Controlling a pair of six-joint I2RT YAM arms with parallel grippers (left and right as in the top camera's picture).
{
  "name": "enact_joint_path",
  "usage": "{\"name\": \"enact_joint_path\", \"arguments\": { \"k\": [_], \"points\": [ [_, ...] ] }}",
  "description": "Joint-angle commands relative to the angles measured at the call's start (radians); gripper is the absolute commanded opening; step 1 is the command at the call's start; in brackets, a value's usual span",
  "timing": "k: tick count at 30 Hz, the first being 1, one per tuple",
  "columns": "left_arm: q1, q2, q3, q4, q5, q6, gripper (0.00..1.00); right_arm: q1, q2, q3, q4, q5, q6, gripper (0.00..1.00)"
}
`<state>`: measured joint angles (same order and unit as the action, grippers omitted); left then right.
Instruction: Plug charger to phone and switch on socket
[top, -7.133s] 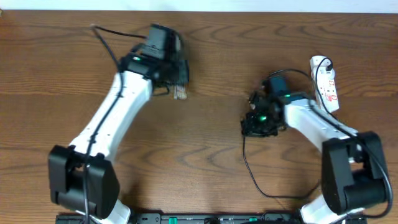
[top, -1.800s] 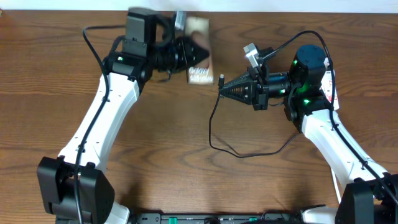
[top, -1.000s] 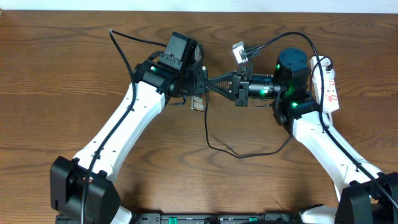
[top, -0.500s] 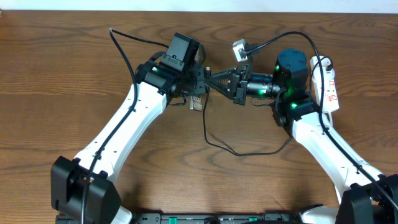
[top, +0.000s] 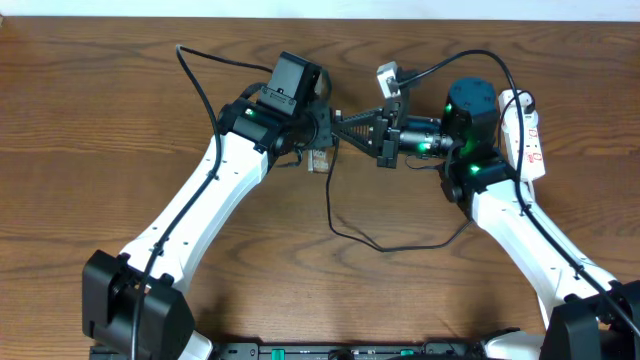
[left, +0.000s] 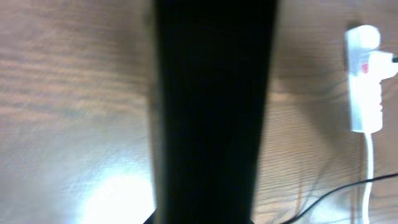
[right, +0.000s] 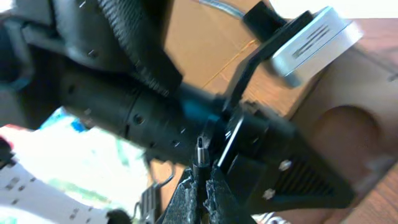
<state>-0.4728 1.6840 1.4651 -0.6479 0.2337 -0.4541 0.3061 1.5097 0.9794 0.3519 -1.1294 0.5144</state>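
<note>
Both pinching: left gripper (top: 322, 133) clamps the phone (top: 318, 161), right gripper (right: 200, 179) nips the charger (right: 199, 149) tip, so plugging-in looks underway, next needing the tip squared up and pushed home.

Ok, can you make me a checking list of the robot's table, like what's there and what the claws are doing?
Surface: brown wooden table, bare wood showing.
Job's things: phone held up off the table, seen edge-on from above. The socket lies on the right side; whether its switch is on cannot be told.
Clutter: nothing seen.
Grippers: left gripper shut on the phone. The right gripper is shut on the connector tip, aimed at the phone; the tip looks not yet plugged in.
Cables: the charger hangs down and loops across the table. A white cord runs from the socket.
Surroundings: pale strip past the table's far edge.
</note>
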Motion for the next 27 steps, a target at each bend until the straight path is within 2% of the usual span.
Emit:
{"name": "enact_joint_path", "arguments": {
  "k": [1,4,7,9,13,17,21,27],
  "points": [
    [0.008,-0.027,0.029,0.105,0.209,0.008,0.08,0.002,0.009,0.002,-0.012,-0.210,-0.027,0.01],
    [0.070,-0.027,0.029,0.213,0.380,-0.008,0.07,-0.035,0.009,0.002,-0.011,-0.304,-0.037,0.01],
    [0.143,-0.027,0.029,0.352,0.567,-0.090,0.07,-0.066,0.009,0.002,0.002,-0.376,-0.040,0.01],
    [0.200,-0.027,0.029,0.481,0.687,-0.190,0.08,-0.094,0.009,0.002,0.032,-0.432,-0.037,0.01],
    [0.267,-0.027,0.029,0.715,0.832,-0.364,0.07,-0.126,0.009,0.002,0.034,-0.405,-0.035,0.01],
    [0.263,-0.027,0.029,0.785,0.855,-0.406,0.07,-0.128,0.009,0.002,0.090,-0.388,-0.003,0.01],
    [0.222,-0.027,0.029,0.858,0.860,-0.452,0.07,-0.121,0.009,0.002,0.213,-0.380,0.091,0.01],
    [0.186,-0.027,0.029,1.025,0.910,-0.513,0.07,-0.123,0.009,0.002,0.237,-0.342,0.117,0.01]
  ]
}}
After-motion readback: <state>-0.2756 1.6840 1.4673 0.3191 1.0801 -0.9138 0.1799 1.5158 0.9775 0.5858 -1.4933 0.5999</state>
